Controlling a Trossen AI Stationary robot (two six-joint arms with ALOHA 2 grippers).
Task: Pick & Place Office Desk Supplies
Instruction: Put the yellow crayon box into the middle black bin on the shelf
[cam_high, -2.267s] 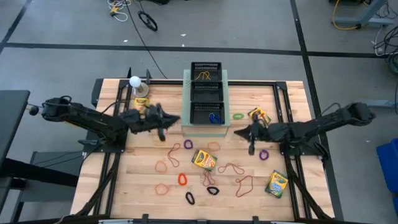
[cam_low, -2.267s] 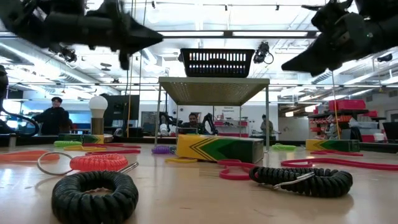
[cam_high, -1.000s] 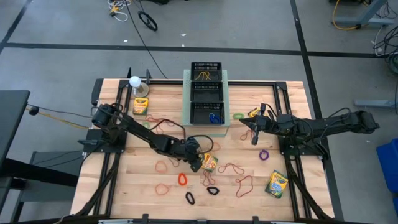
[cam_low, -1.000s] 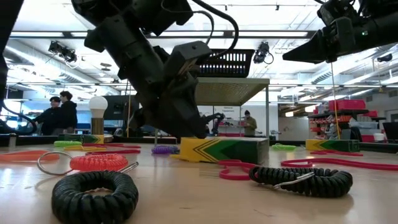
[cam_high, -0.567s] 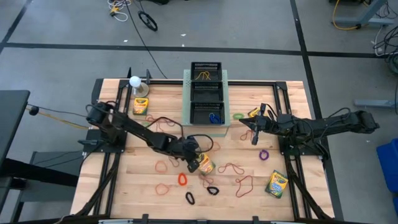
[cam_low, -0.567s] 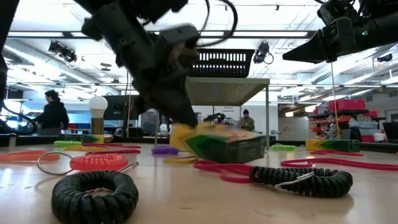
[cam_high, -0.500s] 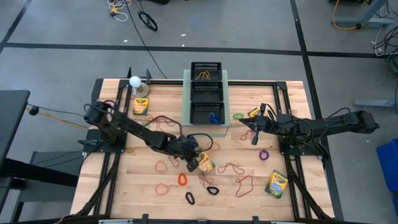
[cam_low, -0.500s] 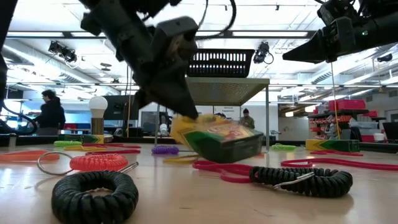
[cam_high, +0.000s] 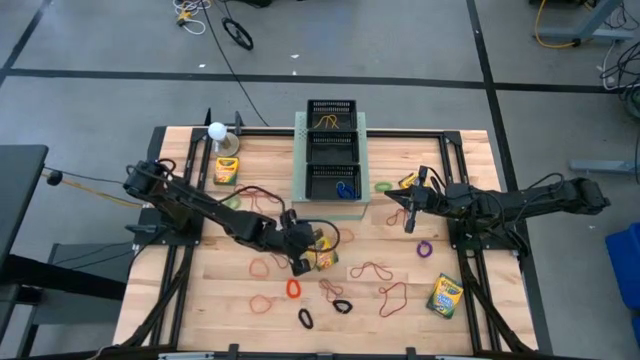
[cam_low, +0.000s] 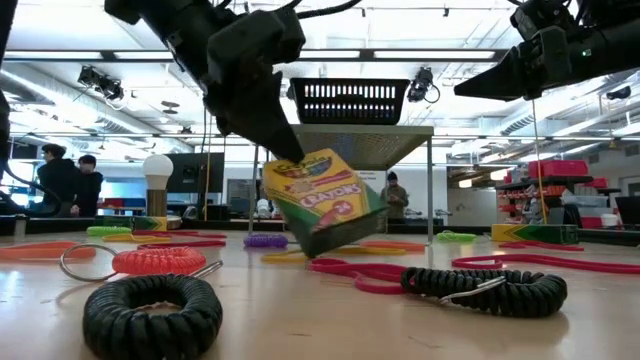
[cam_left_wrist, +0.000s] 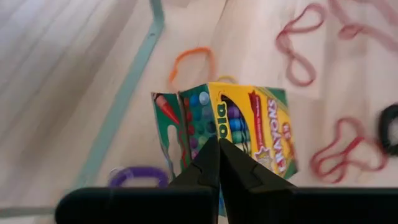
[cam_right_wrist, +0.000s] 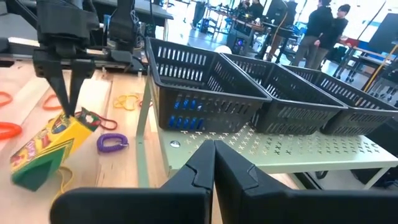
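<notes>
**Left tool pinching a crayon box by its top edge: carry it gently**

High view: the left tool (cam_high: 300, 250), in the lower middle of the frame, is clamped on a crayon box (cam_high: 320, 252) just below the pale-green perforated box (cam_high: 300, 160) that carries 3 black mesh trays (cam_high: 333, 150). The right tool (cam_high: 404, 212) waits in the right middle, fingers together and holding nothing. Rubber-band loops (cam_high: 290, 288) lie scattered over the bench (cam_high: 460, 330) in the lower middle; a 2nd crayon box (cam_high: 444, 296) sits lower right and a 3rd (cam_high: 225, 171) upper left, near the white ball (cam_high: 216, 130).

Low view: at centre frame the crayon box (cam_low: 325, 200) hangs tilted, its low corner close to the bench or just clear of it; I cannot tell which. The left tool (cam_low: 270, 135) grips only its top edge. A black coiled loop (cam_low: 152, 315) lies lower left.

Left wrist view: the fingers (cam_left_wrist: 211, 165) meet on the box's top edge (cam_left_wrist: 205, 146), at the frame's lower middle. That is a thin hold, so the box will likely swing.

Right wrist view: the box (cam_right_wrist: 50, 149) dangles at lower left of the frame, with the trays (cam_right_wrist: 205, 87) across the middle.

To do this well, I judge: lift straight up until the low corner clears the loops, move slowly to limit swinging, rise above the tray rim before crossing, and release only when the box is low inside a tray.
</notes>
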